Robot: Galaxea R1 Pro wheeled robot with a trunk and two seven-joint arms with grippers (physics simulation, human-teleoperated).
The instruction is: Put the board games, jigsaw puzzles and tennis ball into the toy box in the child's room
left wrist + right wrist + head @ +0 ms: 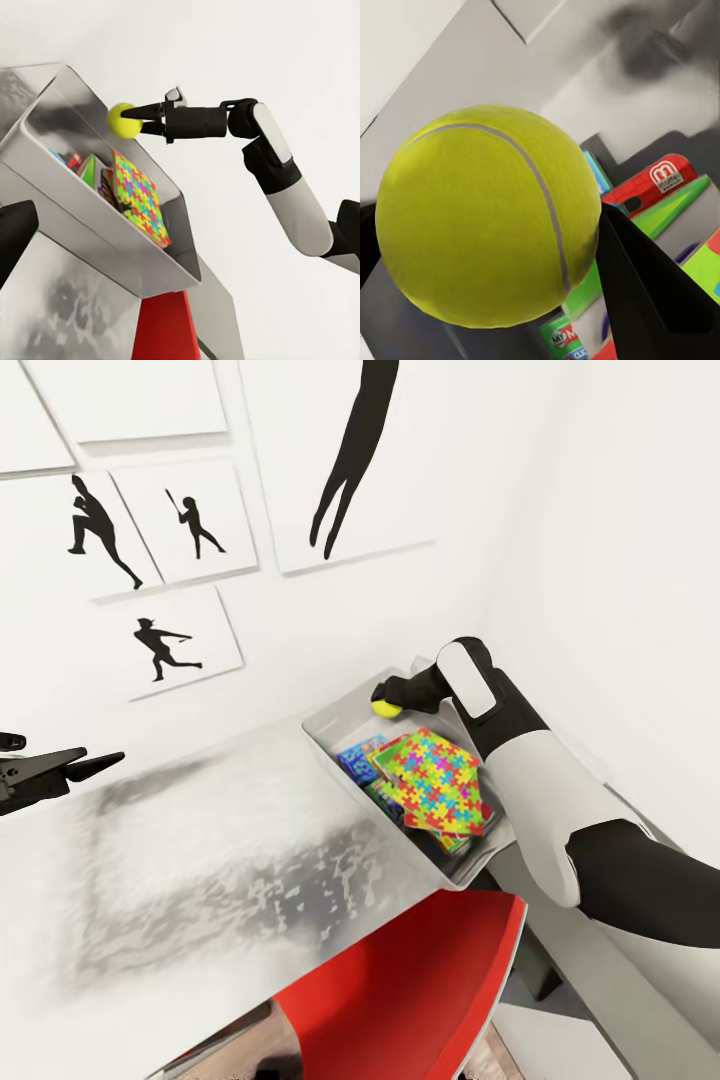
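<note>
Head view is showing a long pale grey table lying under white walls with black sports-silhouette pictures. At two o'clock, the right gripper's black fingers are pinching the fuzzy yellow-green tennis ball above the shallow grey sloping-sided toy box, where a multicoloured jigsaw puzzle board is lying. At nine o'clock the left gripper is hanging with fingers parted, empty.

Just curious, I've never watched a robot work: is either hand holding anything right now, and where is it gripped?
The right hand pinches the tennis ball across its sides, above the toy box. The left hand holds nothing.

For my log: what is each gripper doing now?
Left gripper: open, holding nothing.
Right gripper: closed on the tennis ball, above the toy box.
</note>
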